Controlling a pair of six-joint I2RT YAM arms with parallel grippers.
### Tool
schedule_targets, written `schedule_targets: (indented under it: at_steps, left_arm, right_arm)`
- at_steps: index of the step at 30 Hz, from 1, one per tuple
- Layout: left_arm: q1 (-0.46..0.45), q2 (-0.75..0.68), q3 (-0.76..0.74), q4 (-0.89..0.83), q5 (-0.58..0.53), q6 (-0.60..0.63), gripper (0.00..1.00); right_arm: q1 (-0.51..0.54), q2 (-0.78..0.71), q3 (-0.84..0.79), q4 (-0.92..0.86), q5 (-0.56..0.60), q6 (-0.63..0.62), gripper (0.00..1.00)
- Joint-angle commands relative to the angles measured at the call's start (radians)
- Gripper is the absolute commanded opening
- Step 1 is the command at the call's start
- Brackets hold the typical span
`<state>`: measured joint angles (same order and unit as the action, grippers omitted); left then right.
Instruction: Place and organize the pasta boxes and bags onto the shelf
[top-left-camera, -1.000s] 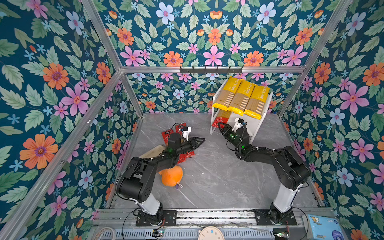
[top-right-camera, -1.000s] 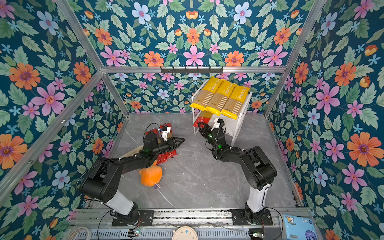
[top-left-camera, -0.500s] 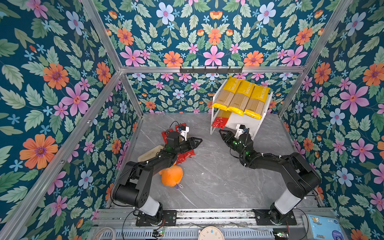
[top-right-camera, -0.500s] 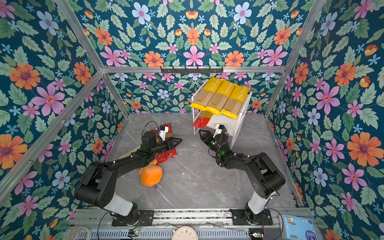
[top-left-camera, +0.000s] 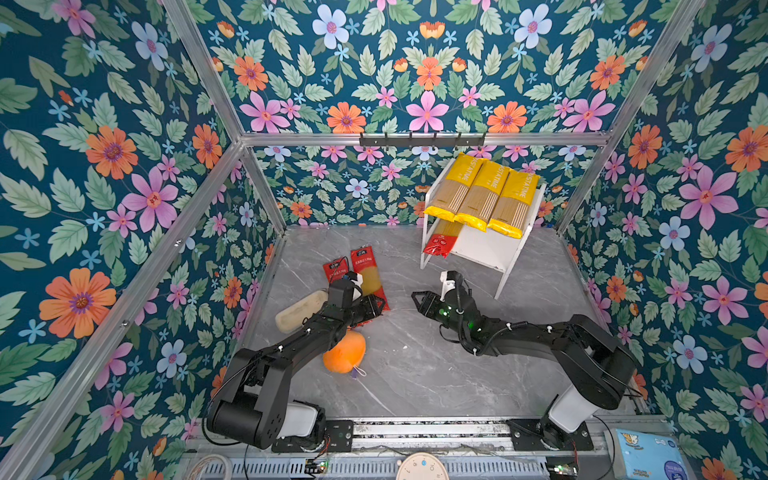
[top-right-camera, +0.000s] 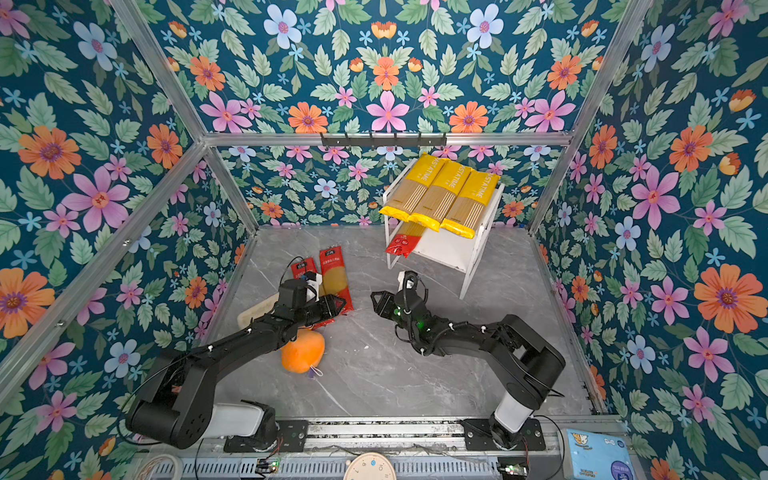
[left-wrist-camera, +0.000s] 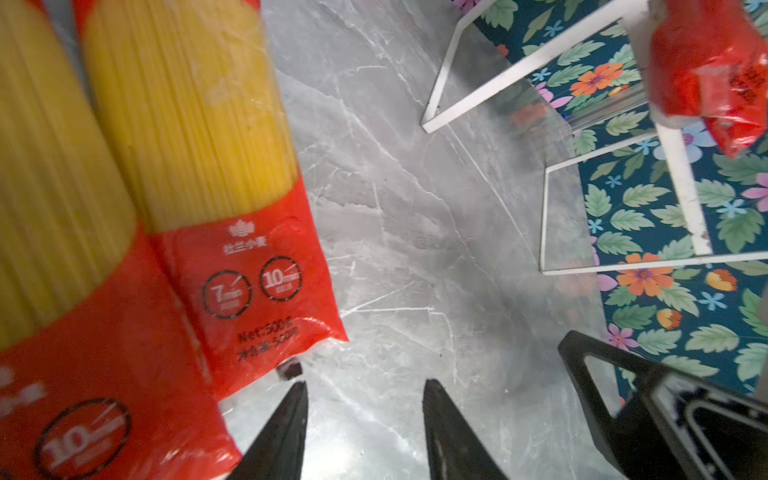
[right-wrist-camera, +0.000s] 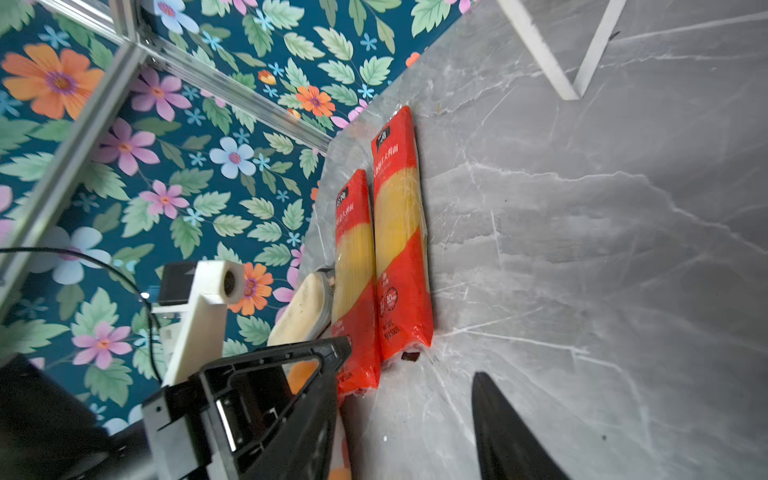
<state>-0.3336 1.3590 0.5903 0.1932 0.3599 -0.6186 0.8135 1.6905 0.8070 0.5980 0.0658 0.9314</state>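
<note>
Shelf (top-left-camera: 486, 249) stood at the upper right of the floor (top-left-camera: 415, 374) in both top views, against the back wall; three yellow packs (top-left-camera: 484, 195) covered its top board side by side, long axes running from upper right down to lower left, their lower-left ends hanging over the board's front edge; a red pack (top-left-camera: 441, 243) lay on the lower board along the same line, its red end jutting out at lower left. Two more red packs (top-left-camera: 368, 276) lay on the floor left of centre, touching along their length; their long axes ran near vertical in the frame, leaning a little from upper left to lower right; the left one was partly hidden under the left arm.

The change over the last second was in the right gripper (top-left-camera: 417, 299); it had been at the lower board beside the red pack, and had drawn back to mid-floor, pointing left at the floor pair; its jaws stood apart with nothing between them. That pack therefore read as delivered; four of six were shelved and two remained.

Left gripper (left-wrist-camera: 365, 384) had shifted only a little; its jaws stood narrowly apart and empty, tips just short of the near red end of the right-hand floor pack, probably the next pick. Toy (top-left-camera: 344, 353) and loaf (top-left-camera: 297, 313) sat by the left arm, no part of the job.
</note>
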Motion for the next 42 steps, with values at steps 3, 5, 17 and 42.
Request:
schedule_targets:
  at_steps: [3,5,17,42]
  left_arm:
    - [0.001,-0.034,-0.028,-0.034,-0.102,0.019,0.48]
    - [0.002,-0.042,-0.029,-0.053,-0.124,0.017,0.48]
    - [0.030,-0.132,0.004,-0.207,-0.293,0.115,0.50]
    - [0.073,-0.147,-0.018,-0.180,-0.234,0.098,0.50]
  right_arm:
    - [0.044,0.086,0.155,-0.270,0.025,-0.145,0.53]
    - [0.056,0.128,0.236,-0.376,0.025,-0.191,0.53]
    - [0.093,0.428,0.742,-0.827,0.041,-0.403,0.58]
    - [0.102,0.564,0.938,-1.200,0.145,-0.637,0.49]
